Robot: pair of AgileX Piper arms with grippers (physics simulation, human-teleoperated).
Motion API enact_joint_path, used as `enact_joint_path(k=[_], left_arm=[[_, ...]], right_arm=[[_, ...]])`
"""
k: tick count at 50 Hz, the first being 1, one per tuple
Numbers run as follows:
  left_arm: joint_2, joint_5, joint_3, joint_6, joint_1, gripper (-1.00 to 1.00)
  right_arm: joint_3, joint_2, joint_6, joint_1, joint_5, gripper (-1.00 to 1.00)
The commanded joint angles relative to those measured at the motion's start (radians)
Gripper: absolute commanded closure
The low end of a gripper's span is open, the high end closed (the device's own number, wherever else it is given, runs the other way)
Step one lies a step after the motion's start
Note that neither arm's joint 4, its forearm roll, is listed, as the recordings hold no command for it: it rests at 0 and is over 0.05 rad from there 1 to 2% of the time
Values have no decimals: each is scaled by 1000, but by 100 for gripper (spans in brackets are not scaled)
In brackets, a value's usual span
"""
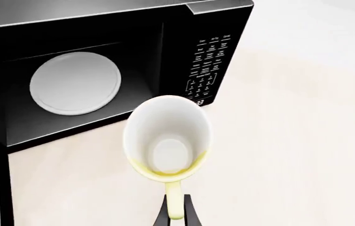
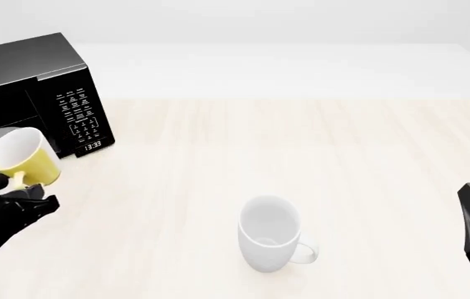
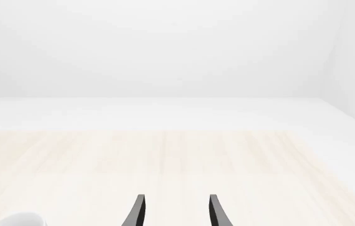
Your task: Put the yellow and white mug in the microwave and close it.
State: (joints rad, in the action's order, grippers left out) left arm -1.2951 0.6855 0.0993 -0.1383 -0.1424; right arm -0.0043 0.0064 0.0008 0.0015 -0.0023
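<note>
We see the microwave (image 1: 89,70) standing open, only its round plate (image 1: 75,83) inside; a white mug (image 2: 269,242) stands alone mid-desk (image 2: 368,156).

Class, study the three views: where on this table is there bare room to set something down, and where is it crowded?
Bare wood spans between the microwave and the white mug, and from that mug to the right gripper. It is crowded at the microwave's mouth, where the left gripper holds the yellow and white mug.

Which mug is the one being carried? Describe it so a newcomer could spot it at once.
Find the black microwave at the table's far left, door open. Just in front of its opening, the left gripper holds the yellow and white mug by its handle. Unlike the larger all-white mug standing mid-table, it is yellow outside.
</note>
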Motion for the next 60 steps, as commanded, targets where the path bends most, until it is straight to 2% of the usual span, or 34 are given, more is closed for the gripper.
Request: enact_joint_path(k=[1, 28, 60], left_arm=[[-33, 26, 12, 34, -86, 100], [-126, 66, 74, 69, -206, 100], [-253, 106, 161, 84, -270, 100]], right_arm=[[0, 0, 0, 0, 0, -100], [0, 0, 0, 0, 0, -100], [0, 0, 0, 0, 0, -100]])
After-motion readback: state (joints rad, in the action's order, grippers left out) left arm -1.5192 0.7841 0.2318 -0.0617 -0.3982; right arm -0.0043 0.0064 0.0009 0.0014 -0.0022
